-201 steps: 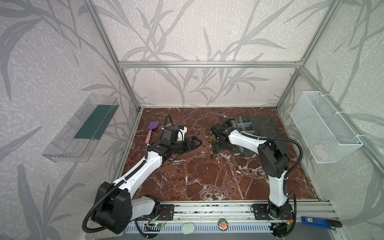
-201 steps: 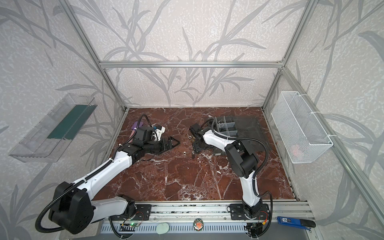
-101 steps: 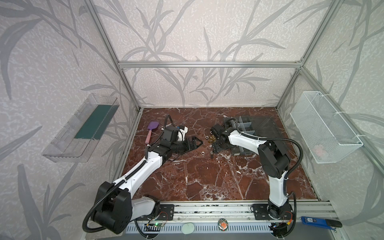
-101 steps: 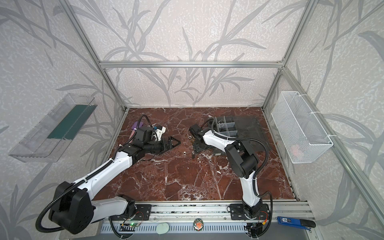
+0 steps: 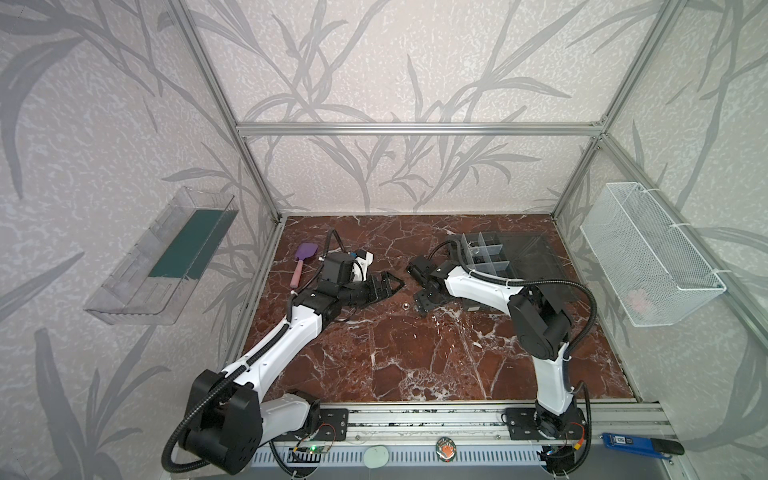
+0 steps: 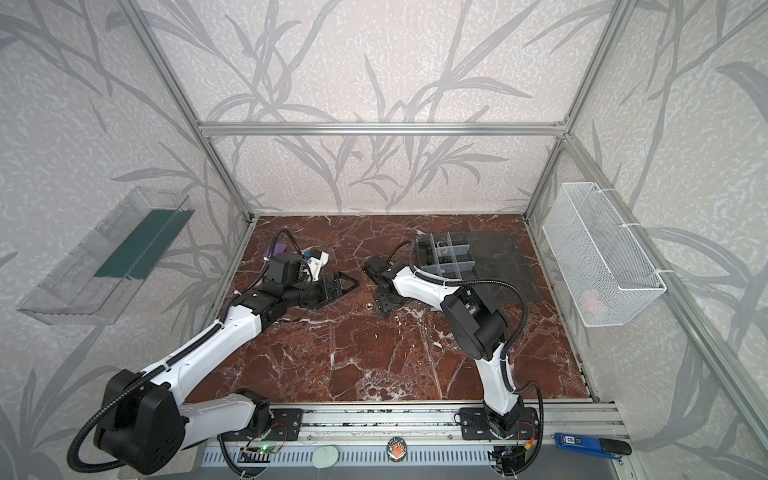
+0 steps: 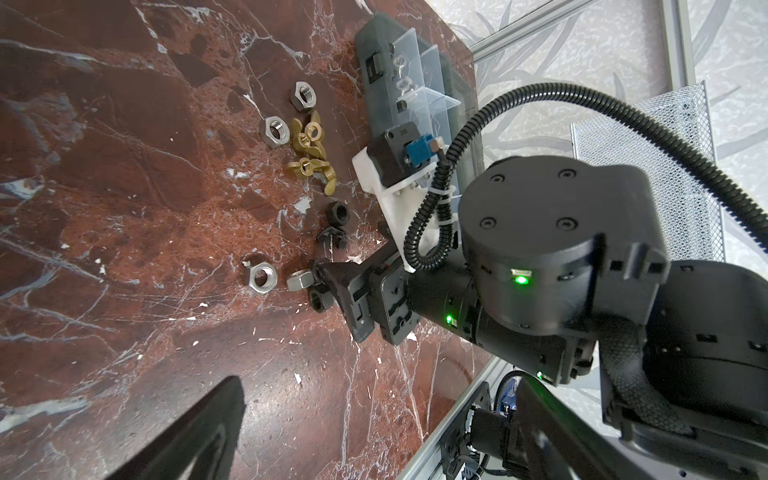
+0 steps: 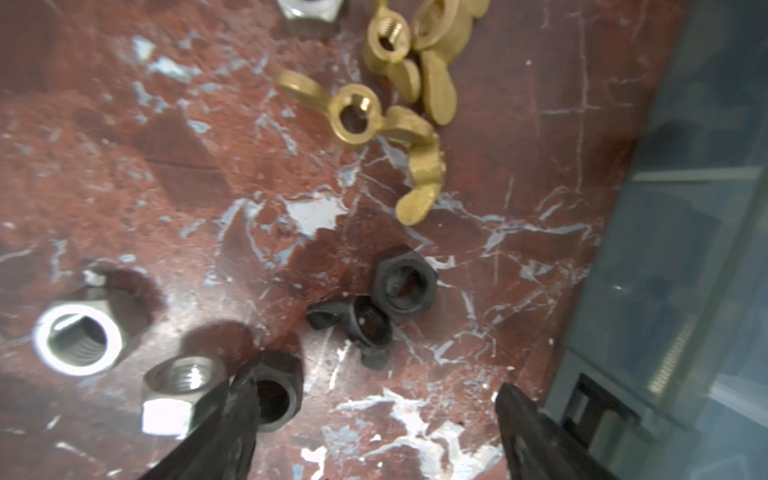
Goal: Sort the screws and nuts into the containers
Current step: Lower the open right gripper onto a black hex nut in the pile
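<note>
My right gripper [image 8: 374,411] hangs open, low over loose nuts on the red marble floor. A black nut [image 8: 274,390] lies just inside one finger [image 8: 232,419], and a silver nut [image 8: 183,390] just outside it. Beyond lie a black hex nut [image 8: 403,282], a black wing nut [image 8: 365,328] and brass wing nuts [image 8: 353,114]. The grey organizer box [image 5: 482,253] with its containers stands beside the right gripper [image 5: 424,300]. My left gripper [image 5: 392,283] is open and empty, left of the pile, with a lone silver nut [image 5: 403,306] in front. I cannot make out any loose screws.
The box's open lid [image 5: 534,259] lies flat to its right. A purple spatula [image 5: 305,259] lies at the back left. A white wire basket [image 5: 648,257] hangs on the right wall and a clear shelf [image 5: 166,253] on the left wall.
The right wrist has shifted slightly to the left over the nuts, jaws still wide. The left arm has hardly moved.
</note>
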